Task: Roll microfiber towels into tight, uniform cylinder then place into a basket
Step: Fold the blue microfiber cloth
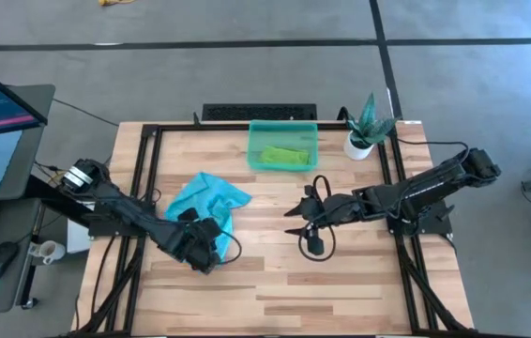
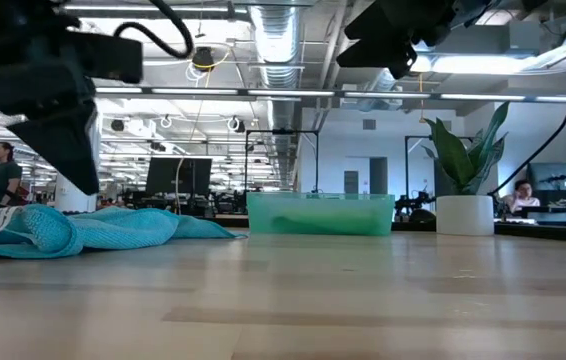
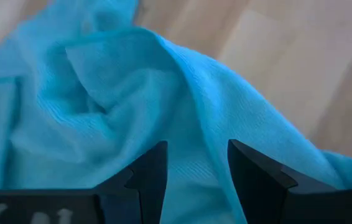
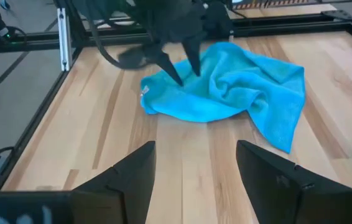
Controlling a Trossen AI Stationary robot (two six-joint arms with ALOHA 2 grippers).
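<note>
Turquoise towel [image 1: 207,194], one of the two microfiber cloths, lies crumpled and unrolled on the wooden counter [image 1: 275,282] in front of the basket [image 1: 283,146]; the lime green towel [image 1: 282,156] already rests inside that bin as a compact bundle. The left end effector [image 4: 182,59] hovers at the near edge of the blue cloth with its fingers apart and nothing gripped; whether the tips touch the fabric cannot be told. The right end effector [image 1: 295,218] waits over bare wood, beside the cloth and clear of it, its fingers spread wide and empty. The step in hand appears to be taking hold of the cloth so that it can be flattened. A tight, even roll probably requires the folds to be drawn out first: one edge pinched near a corner and pulled taut, the opposite side anchored by the other arm. Rolling should then begin from a straight edge, with the small white tag [image 4: 143,92] turned inward. Bunched folds are likely to give a lumpy cylinder.
</note>
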